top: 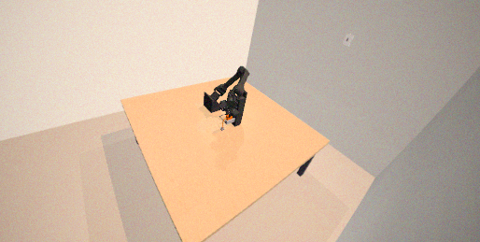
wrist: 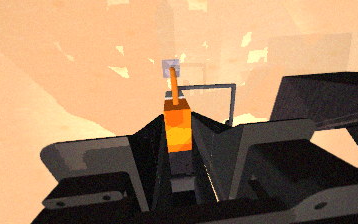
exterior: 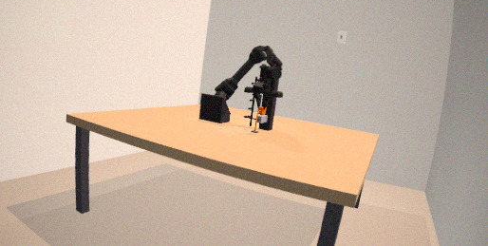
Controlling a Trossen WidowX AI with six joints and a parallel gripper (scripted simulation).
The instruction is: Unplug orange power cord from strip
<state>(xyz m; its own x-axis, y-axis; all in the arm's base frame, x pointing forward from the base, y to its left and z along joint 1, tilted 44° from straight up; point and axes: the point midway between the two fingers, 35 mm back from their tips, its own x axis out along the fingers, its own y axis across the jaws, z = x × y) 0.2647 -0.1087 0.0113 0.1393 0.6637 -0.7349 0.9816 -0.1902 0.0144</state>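
The orange plug (top: 229, 118) (exterior: 262, 110) (wrist: 177, 122) sits between my fingers, beside an upright black block (top: 238, 118) (exterior: 269, 122) (wrist: 326, 100) that looks like the power strip. A pale grey box (exterior: 262, 119) is just below the plug. My gripper (wrist: 177, 117) points down and is shut on the orange plug, with a finger against each side. The orange cord (exterior: 256, 123) (wrist: 174, 85) runs from the plug to a small grey piece (top: 222, 129) (exterior: 254, 132) (wrist: 167, 67) on the table. Whether the plug is seated in a socket is hidden by the fingers.
The wooden table (top: 187, 167) (exterior: 294, 160) carries the arm's base (top: 210, 103) (exterior: 214, 108), left of the black block in the top and exterior views. A thin dark frame (exterior: 251, 115) (wrist: 233, 100) stands close beside the plug. A wall outlet (top: 348, 39) (exterior: 342, 37) is on the far wall.
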